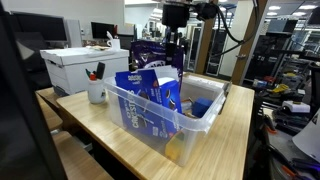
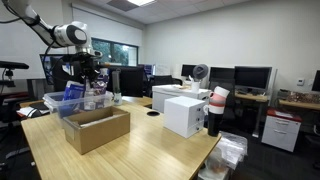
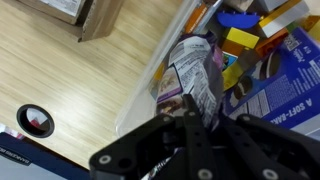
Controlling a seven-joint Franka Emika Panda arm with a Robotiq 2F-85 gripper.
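Crinkled silver-purple snack packet [image 3: 190, 72] sits right at the fingertips, over the rim of the clear bin [image 3: 160, 60]. The gripper [image 3: 203, 118] has its fingers nearly together, and it looks like they pinch the packet's thin edge. Past the fingers on one side, blue boxes [image 3: 285, 85] and yellow blocks [image 3: 240, 40] crowd the bin. On the other side is bare wooden table [image 3: 90, 90], with a cable hole [image 3: 37, 121] further out. Risks: the foil is slick and the pinch shallow, so the packet may slip. It could also snag the rim, drag neighbours, or drop outside onto the table.
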